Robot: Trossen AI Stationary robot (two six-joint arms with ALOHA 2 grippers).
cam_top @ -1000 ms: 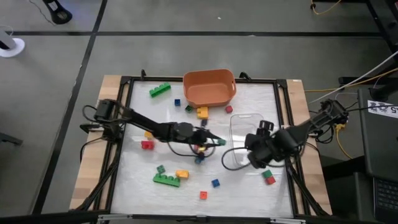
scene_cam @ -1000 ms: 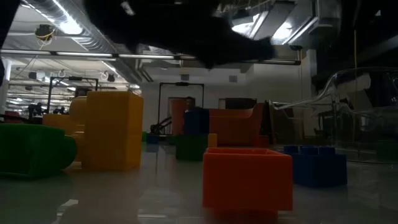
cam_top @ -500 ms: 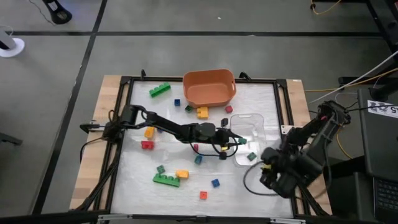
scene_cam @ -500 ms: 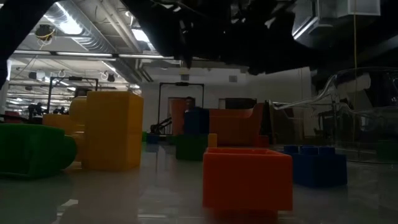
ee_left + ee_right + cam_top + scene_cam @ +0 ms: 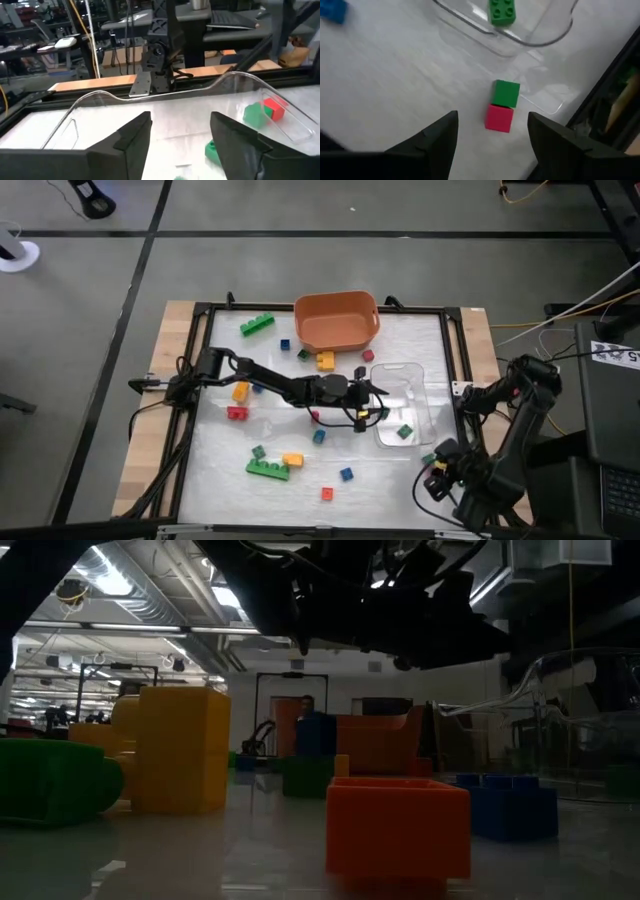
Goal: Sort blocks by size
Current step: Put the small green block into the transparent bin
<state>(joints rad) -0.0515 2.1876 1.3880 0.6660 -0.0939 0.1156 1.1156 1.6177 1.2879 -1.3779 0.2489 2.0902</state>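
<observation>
Small blocks in red, green, blue and yellow-orange lie scattered on the white table, among them a long green brick (image 5: 257,324) and a green studded brick (image 5: 268,469). Two green blocks lie inside the clear tray (image 5: 420,380); one also shows in the left wrist view (image 5: 215,150) and the right wrist view (image 5: 501,12). My left gripper (image 5: 370,402) (image 5: 180,120) is open and empty above the tray's left edge. My right gripper (image 5: 440,472) (image 5: 492,116) is open and empty, raised above a green cube (image 5: 506,93) and a red cube (image 5: 499,118) that touch each other just outside the tray.
An orange bin (image 5: 337,320) stands at the far middle. A black frame (image 5: 455,360) rims the table. In the low view an orange cube (image 5: 398,825), a blue brick (image 5: 510,805) and a yellow block (image 5: 180,750) stand close to the near edge.
My left gripper has gone toward the table's right edge to the clear tray. My right arm has pulled away from the tray toward the near right corner and gone down, uncovering the tray and a green block in it.
</observation>
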